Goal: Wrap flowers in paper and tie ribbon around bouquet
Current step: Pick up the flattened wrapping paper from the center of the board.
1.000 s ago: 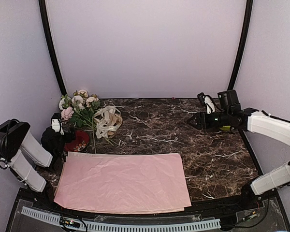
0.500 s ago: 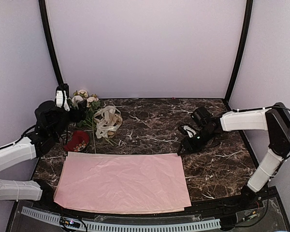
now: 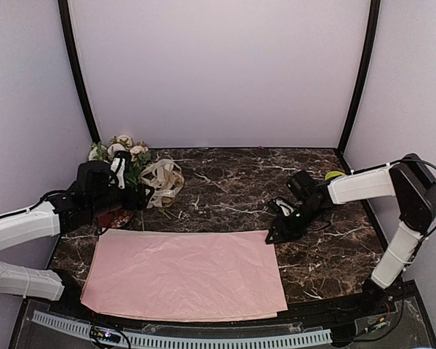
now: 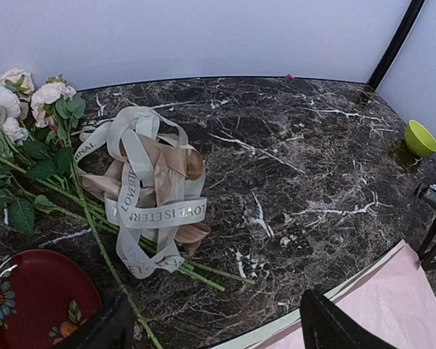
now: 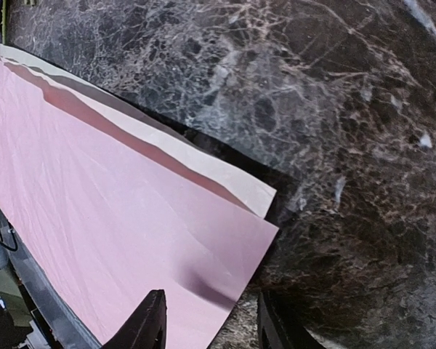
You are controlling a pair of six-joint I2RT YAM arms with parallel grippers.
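The flowers (image 3: 120, 154) lie at the back left, their cream heads (image 4: 29, 98) and green stems running under a ribbon pile. The tan ribbon (image 4: 166, 161) is tangled in that pile (image 3: 162, 182). The pink paper (image 3: 185, 273) lies flat at the front. My left gripper (image 3: 142, 196) hovers open just in front of the stem ends, its fingers (image 4: 327, 327) wide apart with nothing between them. My right gripper (image 3: 276, 231) is open and low at the paper's far right corner (image 5: 254, 240), with the paper's edge lying between its fingers (image 5: 149, 323).
A paler cream-white ribbon with lettering (image 4: 156, 212) loops over the tan one. A red flowered dish (image 4: 29, 305) sits beside the stems. A green cup (image 3: 334, 175) stands at the back right. A cream sheet (image 5: 203, 163) shows under the pink paper.
My left arm swung from beside the flower heads right towards the ribbon pile. My right gripper dropped to the paper's far right corner with narrower jaws than a second ago.
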